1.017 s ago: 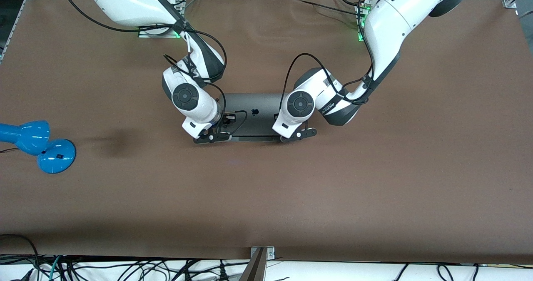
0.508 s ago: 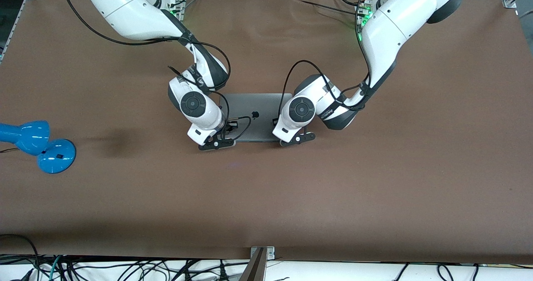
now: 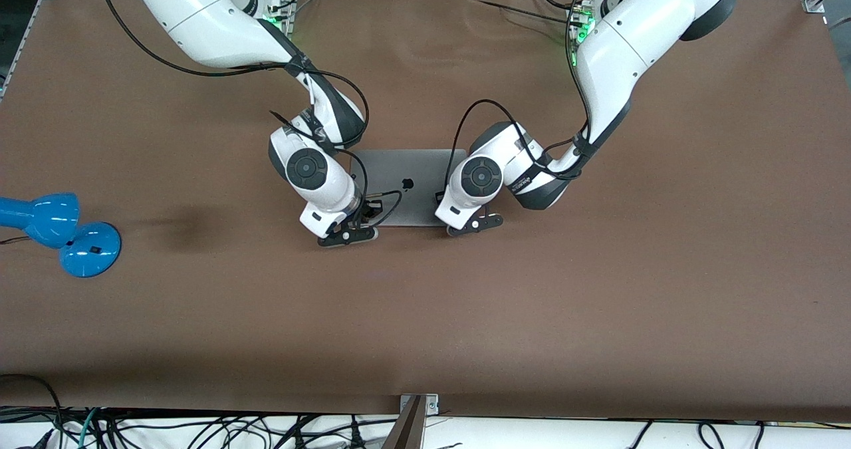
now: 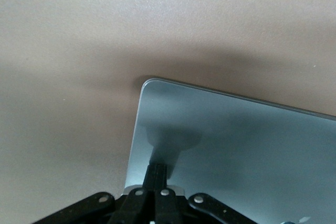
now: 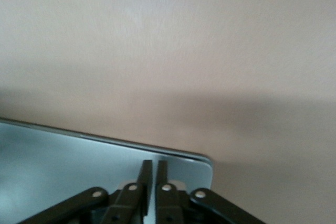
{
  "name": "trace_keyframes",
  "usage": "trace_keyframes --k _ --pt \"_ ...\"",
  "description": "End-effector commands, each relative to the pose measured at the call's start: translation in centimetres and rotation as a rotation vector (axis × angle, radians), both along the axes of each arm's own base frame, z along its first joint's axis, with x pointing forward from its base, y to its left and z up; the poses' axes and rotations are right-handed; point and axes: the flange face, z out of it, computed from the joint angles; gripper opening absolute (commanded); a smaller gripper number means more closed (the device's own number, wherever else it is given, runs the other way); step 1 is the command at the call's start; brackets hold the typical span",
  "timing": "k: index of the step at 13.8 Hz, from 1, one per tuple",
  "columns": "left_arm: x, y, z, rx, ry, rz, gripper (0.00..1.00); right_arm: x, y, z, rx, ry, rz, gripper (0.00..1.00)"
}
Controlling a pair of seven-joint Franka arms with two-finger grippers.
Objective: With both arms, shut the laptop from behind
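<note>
Grey metal shows flat and lid-up near the middle of the table (image 3: 598,289): the laptop (image 3: 409,169) lies shut, its black logo facing up, somewhat closer to the table's edge where the arm bases stand than to the edge nearest the front camera.

The left gripper (image 3: 473,225) sits at the laptop's camera-side corner toward the left arm's end of the table. In the left wrist view the left gripper's (image 4: 157,174) jaws are drawn together with no gap between them, their tips resting on the lid (image 4: 236,150) just inside its rounded corner; they hold nothing.

The right gripper (image 3: 347,236) sits at the laptop's other camera-side corner, toward the right arm's end of the table. In the right wrist view the right gripper's (image 5: 153,174) jaws stand almost together, only a thin slit between the tips, at the lid's edge (image 5: 105,166) by its corner, gripping nothing.

A blue desk lamp (image 3: 63,233) rests at the table's edge at the right arm's end, well apart from the laptop.
</note>
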Motion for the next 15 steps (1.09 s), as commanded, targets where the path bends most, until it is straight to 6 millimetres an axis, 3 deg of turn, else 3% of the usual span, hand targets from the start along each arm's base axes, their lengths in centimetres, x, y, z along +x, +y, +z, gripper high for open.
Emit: trace_keyframes --k 1,3,4,6,10,13,15 --pt "1.8 0.7 1.1 0.012 -0.062 0.003 0.99 0.6 -1.5 4.7 -0.028 0.001 -0.010 1.00" --pt "2.3 1.9 4.5 0.051 -0.061 0.005 1.00 0.8 -3.4 6.9 -0.072 0.035 -0.034 1.00" --pt "2.5 3.1 7.1 0.088 -0.056 -0.003 1.00 1.1 -4.6 8.2 -0.090 0.041 -0.043 1.00" --pt "1.8 4.2 12.9 0.138 -0.062 -0.064 1.00 2.0 -7.8 11.0 -0.111 0.045 -0.080 1.00" --pt "0.1 7.0 22.1 0.112 -0.032 -0.117 1.00 2.5 -14.7 15.0 -0.176 0.128 -0.083 1.00" --pt "-1.4 10.6 25.7 0.128 -0.065 -0.133 1.00 3.6 -20.0 18.2 -0.172 0.205 -0.061 1.00" --pt "-1.8 15.3 27.6 0.096 -0.070 -0.159 1.00 4.8 -24.4 21.0 -0.154 0.232 -0.056 1.00"
